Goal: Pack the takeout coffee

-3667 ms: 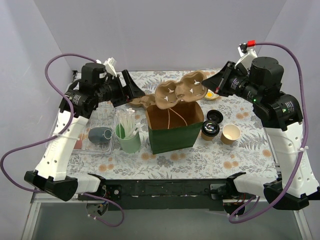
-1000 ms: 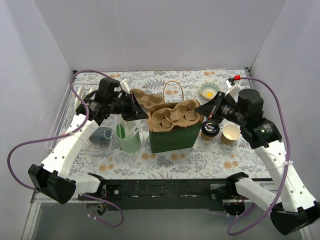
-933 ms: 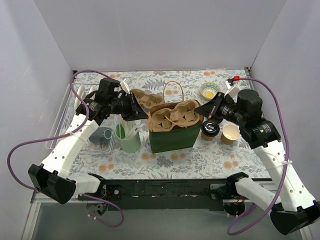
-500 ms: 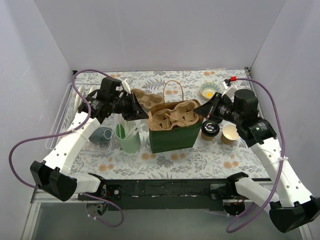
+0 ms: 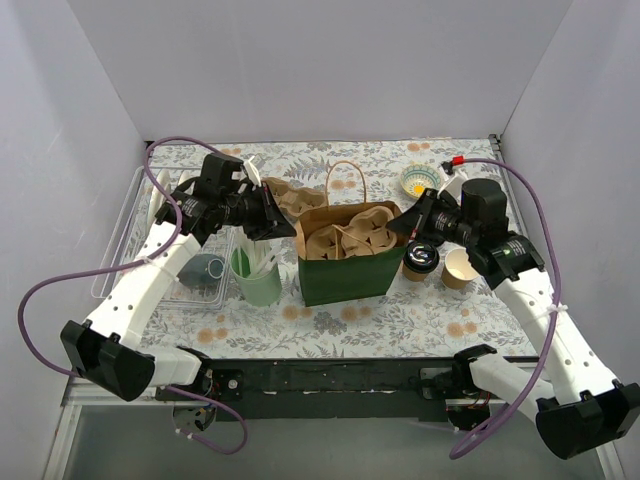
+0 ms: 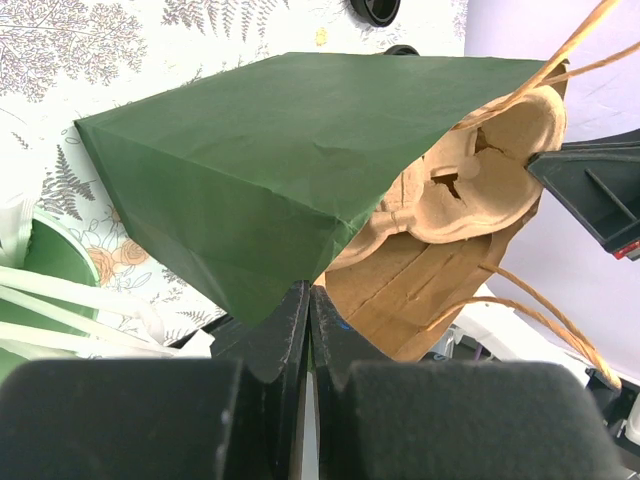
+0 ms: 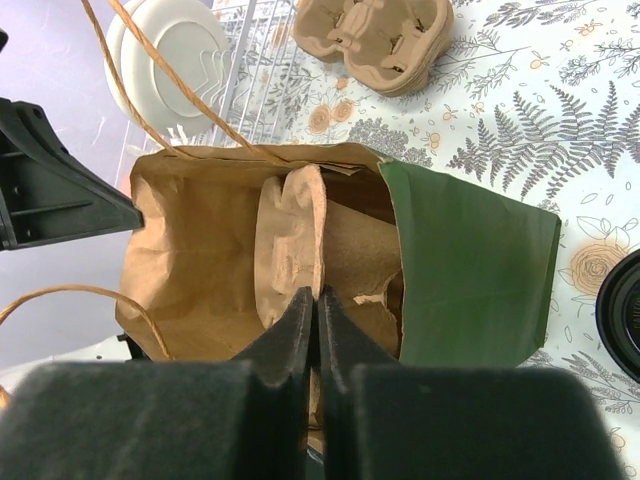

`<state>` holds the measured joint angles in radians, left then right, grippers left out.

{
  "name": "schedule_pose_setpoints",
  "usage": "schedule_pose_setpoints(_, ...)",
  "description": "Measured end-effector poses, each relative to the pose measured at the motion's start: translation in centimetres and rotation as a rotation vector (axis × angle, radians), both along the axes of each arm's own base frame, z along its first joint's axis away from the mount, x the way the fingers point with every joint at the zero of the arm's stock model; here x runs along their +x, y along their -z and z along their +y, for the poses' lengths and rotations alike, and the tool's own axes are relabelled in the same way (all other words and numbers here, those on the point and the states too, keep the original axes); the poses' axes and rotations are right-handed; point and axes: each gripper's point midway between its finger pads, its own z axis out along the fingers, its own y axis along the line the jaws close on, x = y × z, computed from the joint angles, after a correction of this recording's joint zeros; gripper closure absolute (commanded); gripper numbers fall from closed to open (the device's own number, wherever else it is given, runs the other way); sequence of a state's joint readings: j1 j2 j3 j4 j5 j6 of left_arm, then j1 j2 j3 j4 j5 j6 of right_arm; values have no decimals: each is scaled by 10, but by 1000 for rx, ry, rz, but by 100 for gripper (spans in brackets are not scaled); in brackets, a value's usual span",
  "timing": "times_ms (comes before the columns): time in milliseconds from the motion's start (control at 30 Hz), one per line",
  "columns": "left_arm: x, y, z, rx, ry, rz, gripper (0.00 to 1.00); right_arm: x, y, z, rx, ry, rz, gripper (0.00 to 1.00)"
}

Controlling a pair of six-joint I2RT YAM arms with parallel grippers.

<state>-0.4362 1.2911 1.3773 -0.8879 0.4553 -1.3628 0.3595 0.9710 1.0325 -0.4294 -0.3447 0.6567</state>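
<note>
Sunk deeper into the green bag [image 5: 350, 278] than a second earlier, the pulp carrier [image 5: 352, 238] hung from the right gripper [image 5: 403, 226], the left clenched on the bag's rim; the takeout coffee [image 5: 421, 258] waited unpacked near the table's [image 5: 400, 312] right edge.

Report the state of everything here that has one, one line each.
Green paper bag: upright, open.
Brown moulded-pulp cup carrier: part-way inside the bag.
Brown kraft-paper cup with black lid: lidded, upright, outside the bag.
Lidless paper cup: upright, uncovered.
Left pincer: shut on the bag's rim.
Right pincer: shut on the carrier.
</note>
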Motion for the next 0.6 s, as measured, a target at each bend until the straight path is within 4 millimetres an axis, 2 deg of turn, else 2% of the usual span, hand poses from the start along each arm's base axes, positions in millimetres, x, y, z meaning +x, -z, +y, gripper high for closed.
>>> schedule_pose_setpoints(100, 2, 1, 0, 5, -1, 3, 100, 1, 3, 0, -11, -5, 2, 63)
schedule_pose_setpoints(200, 3, 2, 0, 8, -2, 4, 100, 2, 6, -3, -44, -3, 18, 58)
schedule_pose_setpoints(333, 4, 1, 0, 9, -3, -1, 100, 8, -7, -9, -105, 12, 4, 61)
schedule_pose_setpoints(500, 4, 0, 0, 16, -3, 3, 99, 12, -37, -16, -147, 26, -61, 66)
schedule_pose_setpoints(600, 7, -2, 0, 22, -3, -2, 85, 11, -49, -18, -157, 25, -90, 66)
